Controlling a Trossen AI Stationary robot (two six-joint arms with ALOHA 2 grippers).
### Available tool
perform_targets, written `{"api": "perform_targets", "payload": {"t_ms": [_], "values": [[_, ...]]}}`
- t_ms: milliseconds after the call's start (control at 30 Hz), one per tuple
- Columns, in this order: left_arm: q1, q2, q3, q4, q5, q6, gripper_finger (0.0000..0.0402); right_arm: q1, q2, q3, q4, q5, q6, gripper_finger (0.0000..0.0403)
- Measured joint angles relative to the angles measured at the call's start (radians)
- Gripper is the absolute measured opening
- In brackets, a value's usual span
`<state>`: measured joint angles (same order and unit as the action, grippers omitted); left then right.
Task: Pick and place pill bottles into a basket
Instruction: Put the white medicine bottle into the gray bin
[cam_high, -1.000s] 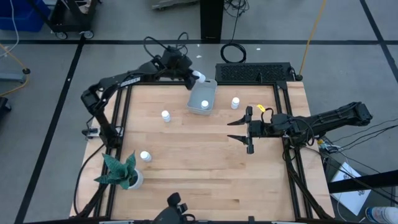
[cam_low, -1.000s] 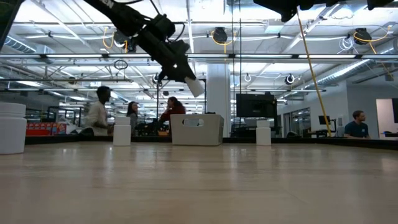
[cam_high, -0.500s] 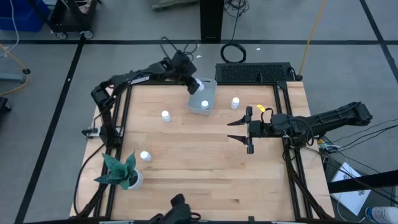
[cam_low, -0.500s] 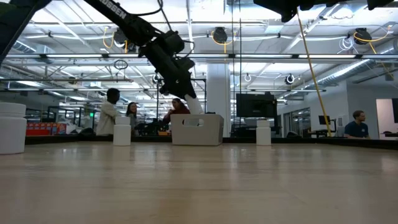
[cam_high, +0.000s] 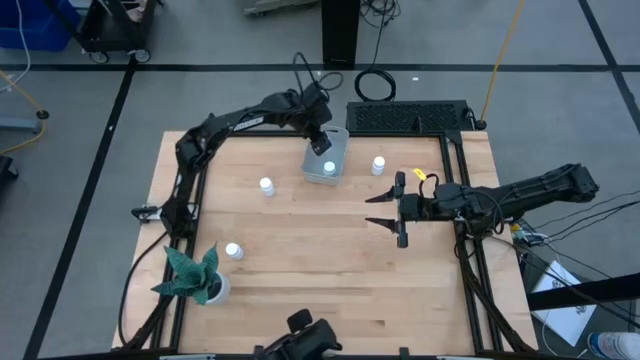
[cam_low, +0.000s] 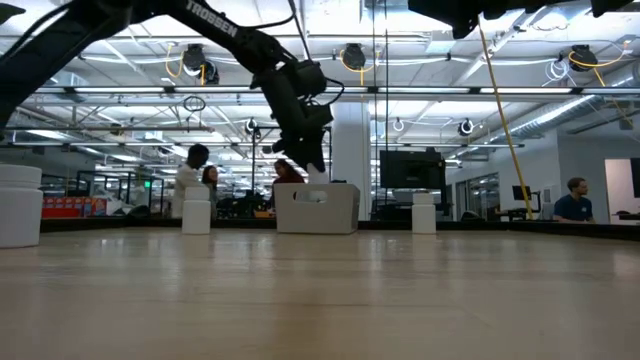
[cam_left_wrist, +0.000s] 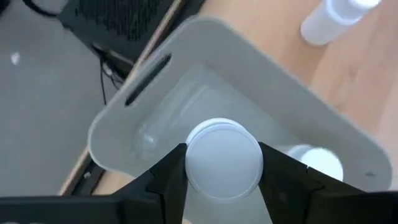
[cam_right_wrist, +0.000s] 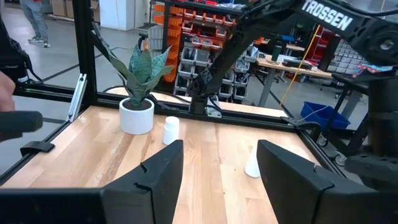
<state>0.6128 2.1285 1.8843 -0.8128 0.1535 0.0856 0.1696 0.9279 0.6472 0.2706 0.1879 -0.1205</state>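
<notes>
High view: left gripper, pinching a pill bottle, has moved over the basket

bottles: white | basket: pale grey | table: light wood | plant: green

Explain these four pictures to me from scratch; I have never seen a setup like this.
This is a robot with two dark arms at a wooden table, each ending in a two-finger gripper. One camera looks straight down, one sits at table height, and one rides on each wrist.

The left gripper holds a small white pill bottle over a pale basket; one bottle already lies inside. The right gripper waits open, empty, over the table's right half.

Three more bottles stand on the wood: one right of the basket, one to its left, one near a potted plant. A black ridged box sits behind the table.
</notes>
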Motion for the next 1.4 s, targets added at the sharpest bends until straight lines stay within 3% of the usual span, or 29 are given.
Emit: {"api": "perform_targets", "payload": {"t_ms": [400, 600, 867, 1067, 1267, 1400], "values": [[0.001, 0.054, 0.025, -0.02, -0.049, 0.029, 0.0164, 0.0, 0.0, 0.0, -0.001, -0.001, 0.0, 0.0196], [0.0, 0.083, 0.025, -0.037, -0.043, 0.037, 0.0186, 0.0, 0.0, 0.0, -0.002, -0.001, 0.0, 0.0196], [-0.006, 0.091, 0.024, -0.046, -0.05, 0.051, 0.0164, 0.0, 0.0, 0.0, -0.013, -0.001, 0.0, 0.0196], [-0.006, 0.091, 0.024, -0.05, -0.051, 0.061, 0.0196, 0.0, 0.0, 0.0, -0.014, -0.001, 0.0, 0.0196], [-0.007, 0.091, 0.024, -0.051, -0.05, 0.063, 0.0165, 0.0, 0.0, 0.0, -0.014, -0.001, 0.0, 0.0196], [-0.007, 0.091, 0.024, -0.04, -0.051, 0.063, 0.0166, 0.0, 0.0, 0.0, -0.014, -0.001, 0.004, 0.0196]]}}
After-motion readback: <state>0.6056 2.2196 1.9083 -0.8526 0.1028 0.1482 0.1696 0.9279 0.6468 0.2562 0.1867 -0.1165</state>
